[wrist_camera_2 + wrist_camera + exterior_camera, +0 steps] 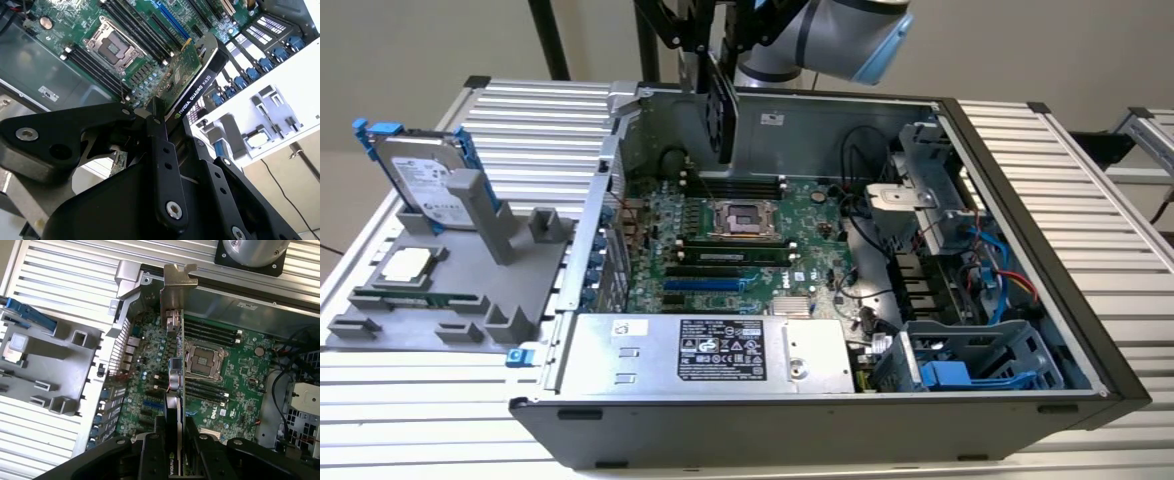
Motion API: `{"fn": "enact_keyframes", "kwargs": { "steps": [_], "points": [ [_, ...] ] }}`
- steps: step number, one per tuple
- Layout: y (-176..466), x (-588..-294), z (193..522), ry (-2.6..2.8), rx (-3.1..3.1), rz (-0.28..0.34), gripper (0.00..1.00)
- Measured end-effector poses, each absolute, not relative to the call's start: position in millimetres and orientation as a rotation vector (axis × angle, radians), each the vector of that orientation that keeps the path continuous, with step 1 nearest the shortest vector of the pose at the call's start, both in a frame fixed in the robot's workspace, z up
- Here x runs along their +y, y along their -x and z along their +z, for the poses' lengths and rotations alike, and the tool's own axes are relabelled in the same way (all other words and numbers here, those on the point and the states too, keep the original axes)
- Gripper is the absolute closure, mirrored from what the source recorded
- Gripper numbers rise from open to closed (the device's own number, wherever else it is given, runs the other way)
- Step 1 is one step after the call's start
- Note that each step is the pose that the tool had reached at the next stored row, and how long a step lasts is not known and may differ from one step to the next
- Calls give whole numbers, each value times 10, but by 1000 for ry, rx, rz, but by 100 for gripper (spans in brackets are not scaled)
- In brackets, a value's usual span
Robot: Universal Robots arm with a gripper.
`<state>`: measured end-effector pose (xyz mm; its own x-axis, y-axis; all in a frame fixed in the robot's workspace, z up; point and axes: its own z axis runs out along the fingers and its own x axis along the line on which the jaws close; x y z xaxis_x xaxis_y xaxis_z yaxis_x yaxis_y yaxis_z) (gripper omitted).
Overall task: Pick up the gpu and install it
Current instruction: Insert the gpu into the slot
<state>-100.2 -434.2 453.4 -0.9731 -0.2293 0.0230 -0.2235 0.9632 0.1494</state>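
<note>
The gpu point(720, 105) hangs on edge above the open computer case point(1014, 180), over the back part of the motherboard point(827, 225). My gripper point(704, 35) is shut on its upper edge. In the second wrist view the black fingers point(159, 135) clamp the card, and its green board and black cooler block point(202, 82) point down at the motherboard. The first wrist view looks along the card's edge point(176, 382) to its silver bracket point(178, 282), with my gripper point(177, 440) shut around it. The card stands clear of the slots.
A grey parts holder point(494, 300) on the exterior view's left carries a silver hard drive with blue rails point(427, 180), a processor chip point(407, 265) and a memory stick point(394, 297). Inside the case are the power supply point(720, 350), the processor socket point(744, 218), blue slots point(707, 285) and drive bays point(974, 360).
</note>
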Motion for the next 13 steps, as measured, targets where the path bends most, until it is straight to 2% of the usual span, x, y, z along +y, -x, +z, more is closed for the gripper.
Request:
{"fn": "enact_keyframes", "kwargs": {
  "steps": [13],
  "points": [
    [1002, -4342, 4534, -401, -3065, -226, 100]
  ]
}}
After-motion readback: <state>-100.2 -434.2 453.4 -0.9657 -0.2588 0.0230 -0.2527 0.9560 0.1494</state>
